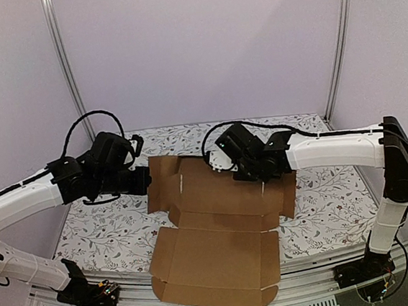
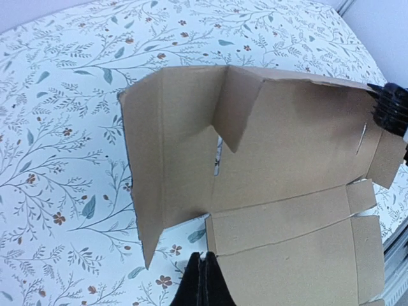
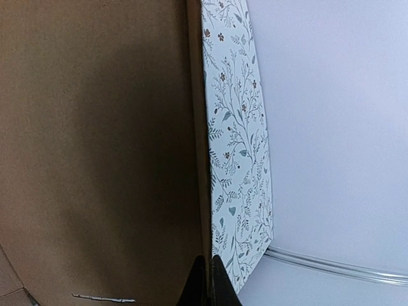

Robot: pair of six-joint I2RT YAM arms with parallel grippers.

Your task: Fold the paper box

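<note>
The paper box (image 1: 220, 245) lies open on the table (image 1: 332, 206) in the middle of the top view. Its long axis runs from the bottom centre of the frame up toward the middle. The lower panels lie flat; the upper section is partly raised.

In the left wrist view, the side flap (image 2: 150, 166) stands up at the left of the frame, above the flat panels.

Note the left gripper (image 2: 203, 284): its fingers are pressed together on nothing. It sits just beside the lower corner of that flap, so the box lies to its right in the top view. This arm is the nearer one to the flap.

Note the right gripper (image 3: 209, 280): its fingers are drawn together, and the edge of the board runs straight into the seam between them. Treat it as clamped on the upper section's edge.

Judge the next fold from the left: the flap must swing toward frame right.
</note>
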